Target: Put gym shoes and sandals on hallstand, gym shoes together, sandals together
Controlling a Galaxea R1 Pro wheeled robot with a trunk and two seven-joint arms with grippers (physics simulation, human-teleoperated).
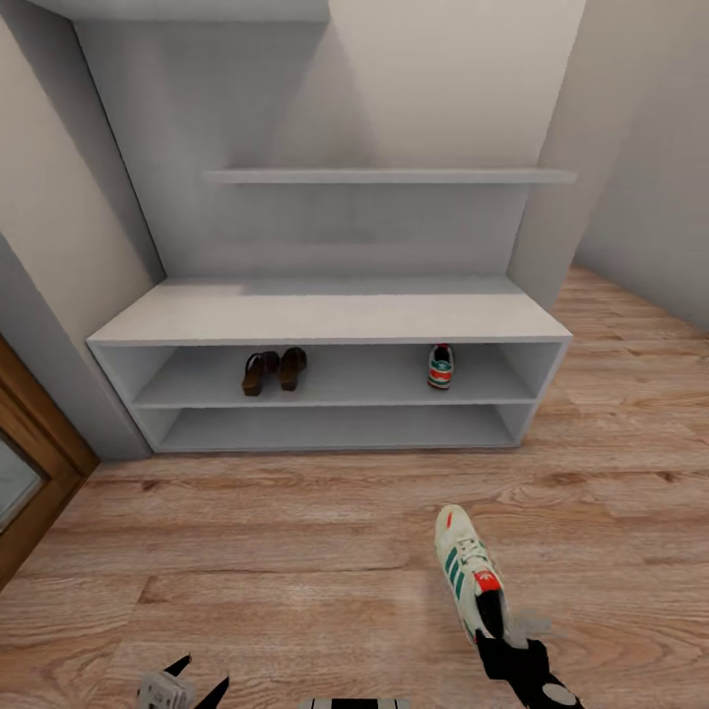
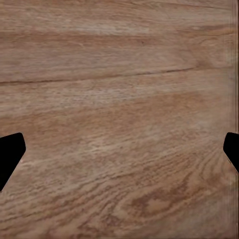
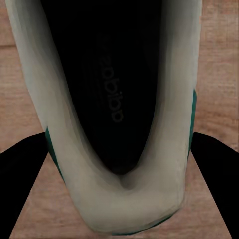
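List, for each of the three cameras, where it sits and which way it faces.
Head view: high on the robot, looking forward and down at the hallstand, both arms low in frame.
Left wrist view: on the left arm, facing down at the corridor floor, dark fingers at the edges.
Right wrist view: on the right arm, looking into the gym shoe.
Shared: that gym shoe shows in the head view too.

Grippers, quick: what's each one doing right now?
Left gripper: open, empty, over the wood-grain floor.
Right gripper: closed on the heel of the white, green-striped sneaker, holding it.
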